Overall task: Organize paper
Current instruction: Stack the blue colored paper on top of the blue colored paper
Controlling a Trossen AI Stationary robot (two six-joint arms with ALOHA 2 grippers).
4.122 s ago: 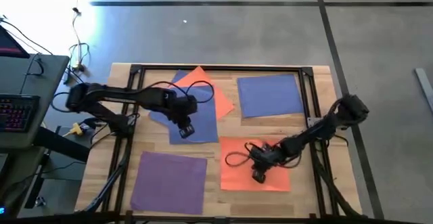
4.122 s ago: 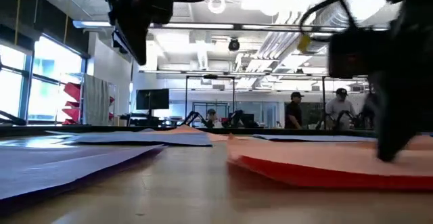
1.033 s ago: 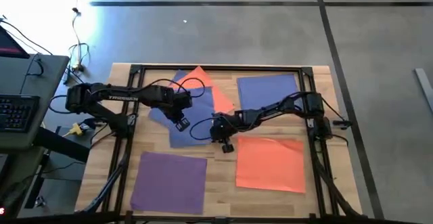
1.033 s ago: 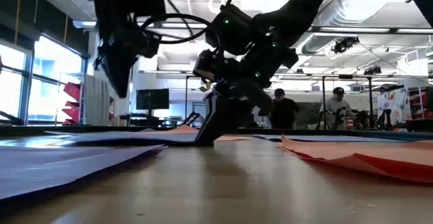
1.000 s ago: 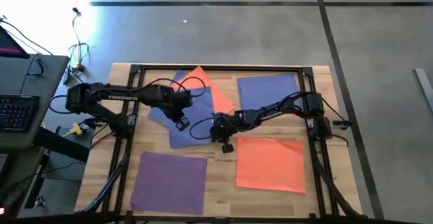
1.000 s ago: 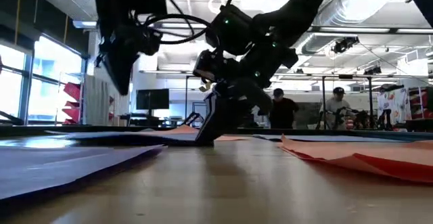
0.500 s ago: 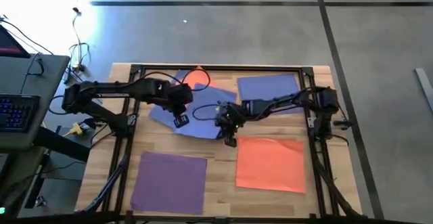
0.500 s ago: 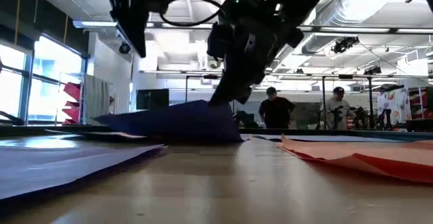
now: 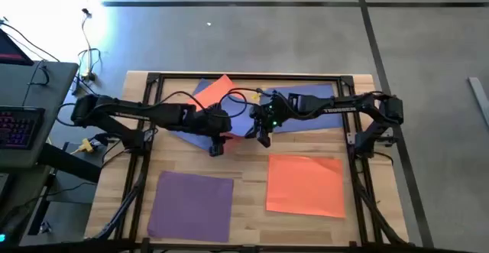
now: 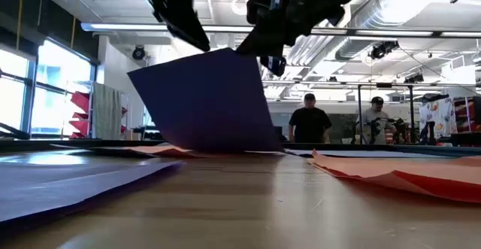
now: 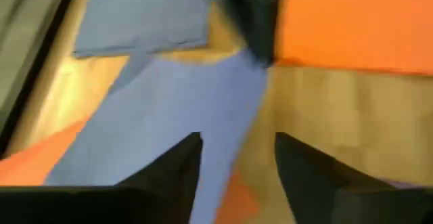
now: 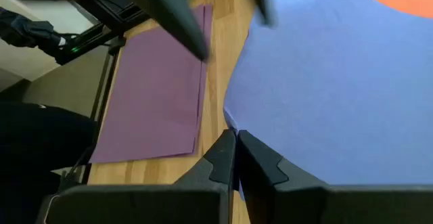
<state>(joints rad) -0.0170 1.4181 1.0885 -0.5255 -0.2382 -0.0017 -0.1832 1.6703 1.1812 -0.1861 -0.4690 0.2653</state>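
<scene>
Overhead, straight down on whole table (image 9: 191, 165), low at tabletop level facing the room, wrist cameras close over paper, lifted blue sheet (image 10: 207, 102) shared by all

Daylight pours in from the windows (image 10: 30, 76) at the low view's left and ceiling lamps (image 10: 225, 27) glow above, so the arms and the lifted blue sheet (image 10: 207, 102) stand dark against the bright room, while the near counter (image 10: 248, 204) is soft and out of focus. From above, the light is even and shadows on the counter (image 9: 244, 184) are faint, with pale glare on the floor (image 9: 114, 24) at upper left. The left wrist view is heavily blurred; the right wrist view is sharper, blurred only along its top edge.
</scene>
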